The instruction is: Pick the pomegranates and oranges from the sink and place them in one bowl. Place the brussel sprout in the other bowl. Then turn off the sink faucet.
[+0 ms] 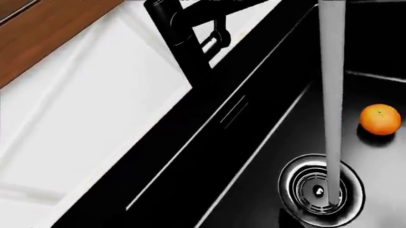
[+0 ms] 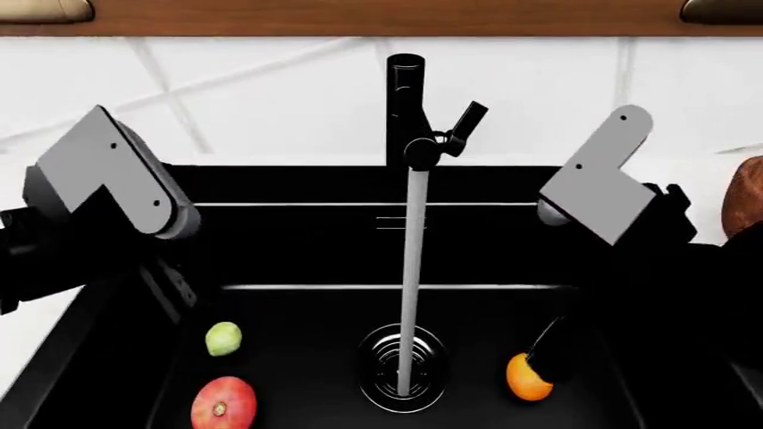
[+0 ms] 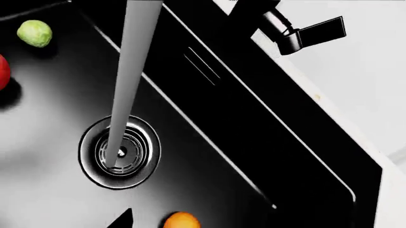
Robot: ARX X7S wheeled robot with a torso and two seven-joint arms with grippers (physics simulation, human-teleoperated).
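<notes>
Still in the sink (image 2: 298,250): one orange (image 2: 526,379) near the basin's right wall, beside the drain (image 2: 403,368); one pomegranate (image 2: 223,404) by the front-left corner; the brussel sprout (image 2: 223,339) just behind it, apart from it. Water stream (image 2: 412,268) falls from the sink faucet (image 2: 406,107) straight onto the drain; lever handle (image 2: 467,120) sticks out at the faucet's right side.

Right tool (image 2: 546,350): a dark tip shows just above and touching or nearly touching the orange in the head view, and at the frame edge beside it in the right wrist view. Cannot tell whether it is spread or pressed together. Left tool partly visible in the head and left wrist views; the left arm (image 2: 113,174) hangs over the basin's left wall.

Risks, as judged:
- Orange is a smooth ball on a slick wet floor. A tip landing off-centre likely nudges it toward the drain or into the stream instead of seating it.
- A closing pinch not centred on the ball can squirt it out sideways.
- Right forearm sits close to the basin's right wall; lifting may scrape the rim.
- Only the rim of a reddish bowl (image 2: 749,197) shows on the worktop at far right; which bowl it is cannot be told, so a mis-sort is possible.
</notes>
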